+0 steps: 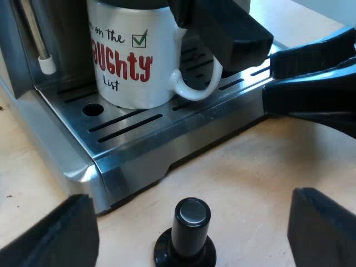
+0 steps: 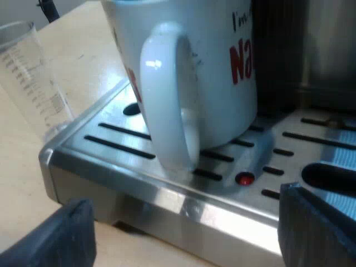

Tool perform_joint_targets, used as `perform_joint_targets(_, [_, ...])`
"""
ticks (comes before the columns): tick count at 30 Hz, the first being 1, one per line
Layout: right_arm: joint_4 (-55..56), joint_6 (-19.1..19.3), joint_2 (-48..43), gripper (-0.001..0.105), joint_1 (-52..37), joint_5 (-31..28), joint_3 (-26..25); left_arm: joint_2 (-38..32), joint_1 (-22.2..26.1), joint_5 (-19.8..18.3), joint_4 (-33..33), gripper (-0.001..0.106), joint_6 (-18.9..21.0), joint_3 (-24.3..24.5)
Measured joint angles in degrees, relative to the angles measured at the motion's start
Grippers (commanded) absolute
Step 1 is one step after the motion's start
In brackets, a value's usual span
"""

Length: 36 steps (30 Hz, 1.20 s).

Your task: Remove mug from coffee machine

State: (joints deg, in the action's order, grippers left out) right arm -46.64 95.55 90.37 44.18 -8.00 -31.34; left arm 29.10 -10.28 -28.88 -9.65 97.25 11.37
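Mug [image 1: 130, 61]: white glazed ceramic, round and straight-sided, glossy. It has red and black lettering and a small green tick in a box. It stands upright on the tray at the machine's front.
Handle [image 2: 167, 94]: thick white loop, smooth and shiny, turned toward the right gripper.
Tray [image 1: 167, 133]: flat brushed steel with long dark slots and a rounded front corner. There is a round hole [image 1: 93, 109] near one corner and a small red dot [image 2: 243, 179] by the mug's foot.
Machine [image 1: 14, 61]: steel body rising behind the tray.
Wand [image 1: 41, 39]: thin metal tube with a white tip, hanging beside the mug and apart from it.
Tamper [image 1: 186, 236]: black, with a round knob, a shiny flat top and a wider round base. It stands upright on the table just before the tray's front.
Glass [image 2: 30, 72]: clear and straight-walled, with fine printed marks, on the table beside the tray's corner.
Left gripper [image 1: 192, 208]: matte black fingers spread wide, holding nothing. The tamper is ahead between them, untouched.
Right gripper [image 2: 186, 219]: black fingers spread wide, holding nothing, with the handle just ahead. In the left wrist view its black parts hang by the tray's edge, close to the handle. Contact cannot be told.
Table [image 1: 267, 167]: pale, wood-coloured, smooth and matte.
Room: a pale strip shows beyond the table, and nothing more can be told.
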Motion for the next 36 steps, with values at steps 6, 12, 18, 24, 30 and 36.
perform_joint_targets(6, [-7.73, 3.17, 2.71, 0.069, 0.00, 0.00, 0.00, 0.00, 0.00, 0.00, 0.00, 0.072, 0.00, 0.00])
perform_joint_targets(12, [-15.46, 4.25, 7.82, 0.069, 0.00, 0.00, -0.13, 0.00, 0.00, 0.00, 0.00, 0.072, 0.00, 0.00])
perform_joint_targets(18, [-16.85, 5.40, 10.13, 0.069, 0.00, 0.00, -1.21, 0.00, 0.00, 0.00, 0.00, 0.072, 0.00, 0.00])
perform_joint_targets(24, [-16.97, 5.78, 11.71, 0.069, 0.00, -1.41, -5.08, 0.00, 0.00, 0.00, 0.00, 0.072, 0.00, 0.00])
perform_joint_targets(30, [-16.97, 5.91, 15.23, 0.069, 0.00, -2.60, -8.68, 0.00, 0.00, 0.00, 0.00, 0.072, 0.00, 0.00])
perform_joint_targets(36, [-16.97, 5.91, 18.96, 0.069, 0.00, -4.10, -11.78, 0.00, 0.00, 0.00, 0.00, 0.072, 0.06, 0.00])
